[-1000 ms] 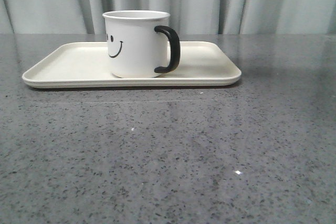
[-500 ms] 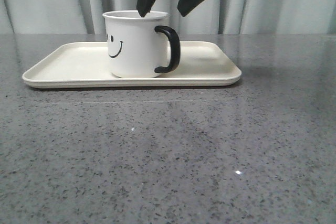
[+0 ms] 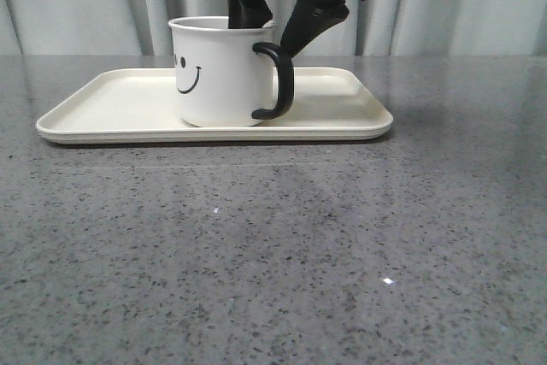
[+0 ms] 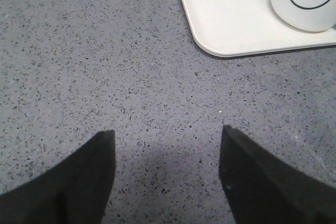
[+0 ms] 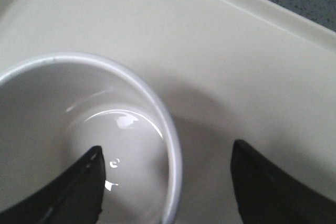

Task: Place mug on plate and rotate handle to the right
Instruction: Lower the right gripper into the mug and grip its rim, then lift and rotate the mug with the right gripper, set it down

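Observation:
The white mug (image 3: 220, 74) with a black smiley face stands upright on the cream rectangular plate (image 3: 111, 117). Its black handle (image 3: 278, 81) points right in the front view. My right gripper (image 3: 275, 25) is open and straddles the mug's rim on the handle side, one finger inside the mug and one outside. The right wrist view shows the rim (image 5: 170, 145) between the open fingers (image 5: 79, 192), with the plate (image 5: 236, 66) beneath. My left gripper (image 4: 167, 145) is open and empty over bare table, near the plate's corner (image 4: 220, 45); the mug (image 4: 307, 1) shows beyond.
The grey speckled table (image 3: 273, 245) stretches in front of the plate. A grey curtain (image 3: 479, 6) hangs behind the table.
My right gripper has come down from above the frame to the mug's rim, its fingers now around the rim near the handle. The mug and plate have not moved.

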`<action>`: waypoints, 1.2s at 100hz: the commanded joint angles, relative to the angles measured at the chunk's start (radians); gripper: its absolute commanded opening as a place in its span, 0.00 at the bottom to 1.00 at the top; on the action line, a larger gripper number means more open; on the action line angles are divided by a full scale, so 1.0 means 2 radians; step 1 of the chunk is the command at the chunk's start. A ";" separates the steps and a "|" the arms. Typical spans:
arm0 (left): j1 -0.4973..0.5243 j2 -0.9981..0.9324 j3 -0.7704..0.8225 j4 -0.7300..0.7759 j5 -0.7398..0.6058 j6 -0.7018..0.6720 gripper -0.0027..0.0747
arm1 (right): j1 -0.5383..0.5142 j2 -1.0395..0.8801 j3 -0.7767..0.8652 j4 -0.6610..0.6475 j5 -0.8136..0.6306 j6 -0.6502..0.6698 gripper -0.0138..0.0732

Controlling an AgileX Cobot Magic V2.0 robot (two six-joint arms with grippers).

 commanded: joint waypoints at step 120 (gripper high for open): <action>0.001 0.002 -0.014 -0.006 -0.033 -0.003 0.59 | 0.003 0.020 -0.245 0.038 0.185 -0.227 0.09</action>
